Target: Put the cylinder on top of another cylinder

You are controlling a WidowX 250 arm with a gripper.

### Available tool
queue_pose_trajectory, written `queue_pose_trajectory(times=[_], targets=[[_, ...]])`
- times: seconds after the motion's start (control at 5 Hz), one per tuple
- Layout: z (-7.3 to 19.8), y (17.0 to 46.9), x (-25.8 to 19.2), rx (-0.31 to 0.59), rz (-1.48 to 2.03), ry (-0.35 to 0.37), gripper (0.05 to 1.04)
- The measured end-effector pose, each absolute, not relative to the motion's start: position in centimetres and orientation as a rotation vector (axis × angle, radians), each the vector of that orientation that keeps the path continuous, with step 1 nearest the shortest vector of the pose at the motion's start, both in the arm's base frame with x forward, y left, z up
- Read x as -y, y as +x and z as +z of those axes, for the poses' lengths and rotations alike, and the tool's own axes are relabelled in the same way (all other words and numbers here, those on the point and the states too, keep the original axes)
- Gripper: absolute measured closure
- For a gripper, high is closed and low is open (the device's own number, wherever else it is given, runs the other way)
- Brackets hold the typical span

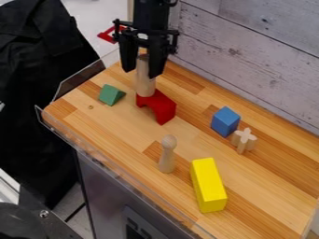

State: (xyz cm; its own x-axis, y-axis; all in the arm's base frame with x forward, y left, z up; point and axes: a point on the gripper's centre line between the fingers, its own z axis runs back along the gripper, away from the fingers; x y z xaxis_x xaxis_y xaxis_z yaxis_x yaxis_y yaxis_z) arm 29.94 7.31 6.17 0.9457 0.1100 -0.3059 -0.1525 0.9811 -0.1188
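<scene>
Gripper (142,73): me, hanging down near 12 o'clock in the camera view, jaws pointing at the worktop (93,121).
Jaws: parted about a cylinder's width, one on either side of the wooden cylinder (145,86); looks like I have hold of its upper part.
Wooden cylinder: pale bare wood, smooth, round, slim, upright; one piece or two stacked, can't tell.
Cylinder place: between 11 and 12 o'clock on the worktop; lower end meets the upper end of the red arch (163,108) in view, on it or just behind it, can't tell.
Clear rim (56,122): see-through guard along the worktop's edge from 7 to 10 o'clock; loose blocks sit inside it.
Red arch: at my cylinder's 5 o'clock, hollow facing roughly 8 o'clock.
Green prism (111,95): cylinder's 8 o'clock, near.
Blue block (225,122): cylinder's 4 o'clock, well apart.
Cross-shaped piece (244,139): bare wood, just past blue block, its 4 to 5 o'clock.
Round-headed peg (167,156): bare wood, upright, between cylinder's 5 and 6 o'clock.
Yellow block (208,184): long, lying down, peg's 4 to 5 o'clock.
Wall (249,60): pale planks, 1 to 3 o'clock.
</scene>
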Motion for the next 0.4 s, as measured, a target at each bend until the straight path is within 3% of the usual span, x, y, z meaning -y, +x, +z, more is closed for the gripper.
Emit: queue_pose_trajectory(times=[0.2,0.4], targets=[[6.17,29.93,-7.33,-0.303,0.134,-0.141,0.07],[6.53,29.79,-7.24,-0.308,0.134,-0.141,0.078]])
